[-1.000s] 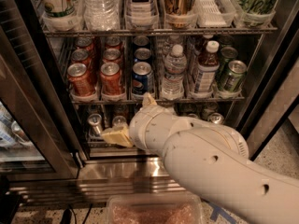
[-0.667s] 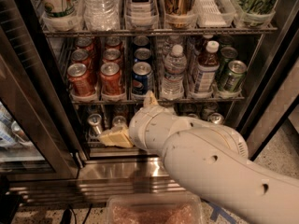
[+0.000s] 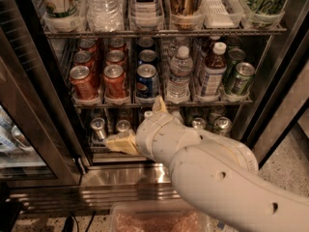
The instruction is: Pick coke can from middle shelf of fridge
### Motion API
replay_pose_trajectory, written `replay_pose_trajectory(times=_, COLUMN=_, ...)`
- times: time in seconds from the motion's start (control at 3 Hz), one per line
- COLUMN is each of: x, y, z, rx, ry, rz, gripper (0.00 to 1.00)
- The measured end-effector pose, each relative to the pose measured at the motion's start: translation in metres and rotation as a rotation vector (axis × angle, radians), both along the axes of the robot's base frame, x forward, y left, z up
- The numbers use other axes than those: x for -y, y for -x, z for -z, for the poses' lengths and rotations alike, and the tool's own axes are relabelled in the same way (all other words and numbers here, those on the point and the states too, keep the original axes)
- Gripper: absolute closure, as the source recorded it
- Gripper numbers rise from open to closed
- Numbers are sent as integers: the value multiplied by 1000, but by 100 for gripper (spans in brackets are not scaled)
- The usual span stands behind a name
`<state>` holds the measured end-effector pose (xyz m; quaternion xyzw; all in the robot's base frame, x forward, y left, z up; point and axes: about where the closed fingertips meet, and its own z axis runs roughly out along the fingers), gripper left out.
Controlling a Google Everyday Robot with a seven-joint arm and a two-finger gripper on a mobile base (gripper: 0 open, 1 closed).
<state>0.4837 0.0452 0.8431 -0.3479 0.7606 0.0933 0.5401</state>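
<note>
At the far left of the fridge point(image 3: 106, 178), on the middle shelf point(image 3: 96, 103), stand two lanes of red cans, several deep. The coke can point(image 3: 114, 81) to go for, in my judgement, is the front one of the second lane, upright at the shelf's front edge in its clear tray, with a second red can point(image 3: 83, 81) just beside it on the left. Right of it stands the blue Pepsi can point(image 3: 146, 81), close enough that a finger has little room on that side.

Below and right of the coke can, in front of the lower shelf, hangs the gripper point(image 3: 133, 121). Its two pale fingers are spread wide with nothing between them, one pointing left and one reaching up to the edge of the middle shelf. It is well apart from the coke can.

Further right come a water bottle point(image 3: 179, 76), a white-capped bottle point(image 3: 212, 71) and the green cans point(image 3: 240, 79), none of them wanted.

The can is likely light and stiff while sealed, but thin-walled, so a hard squeeze would dent it. Its smooth side may be slick if chilled and damp. Best hold: fingers across the middle of the body, on opposite sides, from the front.
</note>
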Motion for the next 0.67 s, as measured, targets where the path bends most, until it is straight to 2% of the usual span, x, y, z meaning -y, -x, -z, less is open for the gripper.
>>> replay_pose_trajectory(times=0.33, x=9, y=4, z=-2, rx=79, ry=-1, rz=51, gripper=4)
replay_pose_trajectory(times=0.67, x=12, y=1, z=-3, rx=155, ry=3, rz=109, gripper=0)
